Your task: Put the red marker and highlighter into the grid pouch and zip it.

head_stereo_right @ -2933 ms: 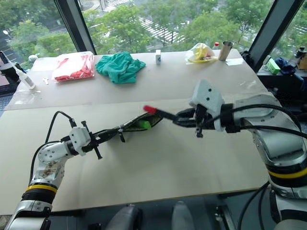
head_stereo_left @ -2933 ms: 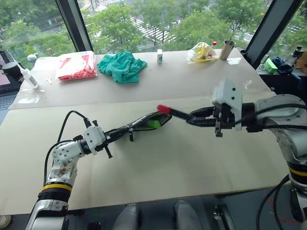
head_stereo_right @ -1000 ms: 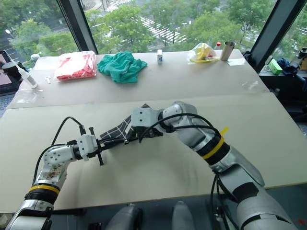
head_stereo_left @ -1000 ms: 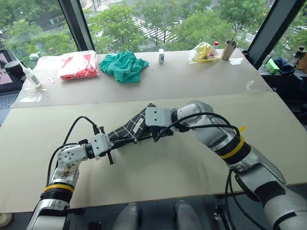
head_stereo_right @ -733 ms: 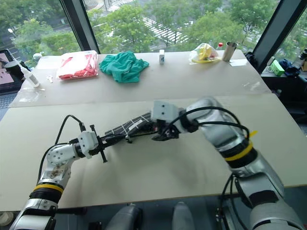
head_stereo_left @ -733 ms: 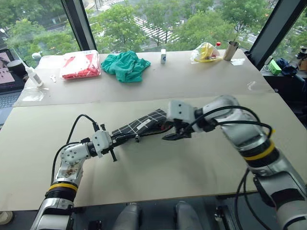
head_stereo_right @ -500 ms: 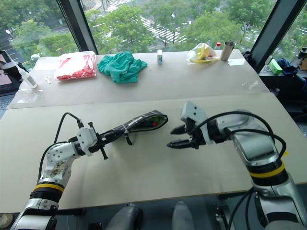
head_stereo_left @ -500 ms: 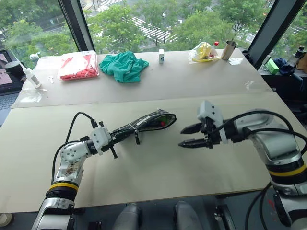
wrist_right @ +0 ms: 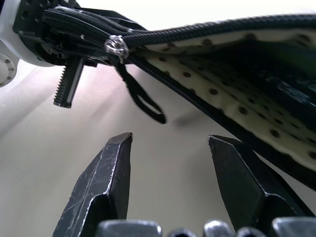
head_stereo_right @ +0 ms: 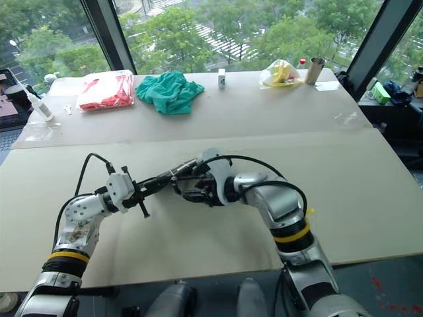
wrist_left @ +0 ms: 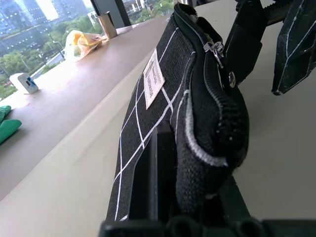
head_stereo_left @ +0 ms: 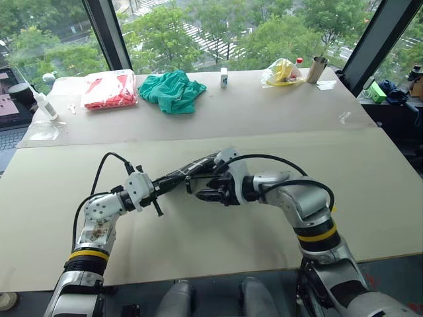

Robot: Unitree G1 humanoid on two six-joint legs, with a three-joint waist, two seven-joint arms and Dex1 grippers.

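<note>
The grid pouch [head_stereo_left: 200, 166], black with thin white lines and a small white label [wrist_left: 154, 79], hangs level above the table's middle. My left gripper [head_stereo_left: 162, 188] is shut on its left end. The mouth is unzipped and shows a pale dotted lining [wrist_right: 207, 64]. The zipper pull strap [wrist_right: 140, 98] dangles from the slider beside my left gripper. My right gripper [wrist_right: 170, 140] sits open just under the pouch near that strap, with nothing between its fingers. The red marker and the highlighter are partly in view inside the pouch.
On the far table lie a red-and-white plastic bag [head_stereo_left: 109, 90], a green cloth [head_stereo_left: 173, 91], a small white box [head_stereo_left: 225, 76], a yellow bag [head_stereo_left: 281, 70] and a metal cup [head_stereo_left: 318, 68]. A white bottle [head_stereo_left: 41, 104] stands at the far left.
My right gripper, which stood open to the right of the pouch half a second ago, has swung back left and rolled in under the pouch. The left gripper has kept its hold.
</note>
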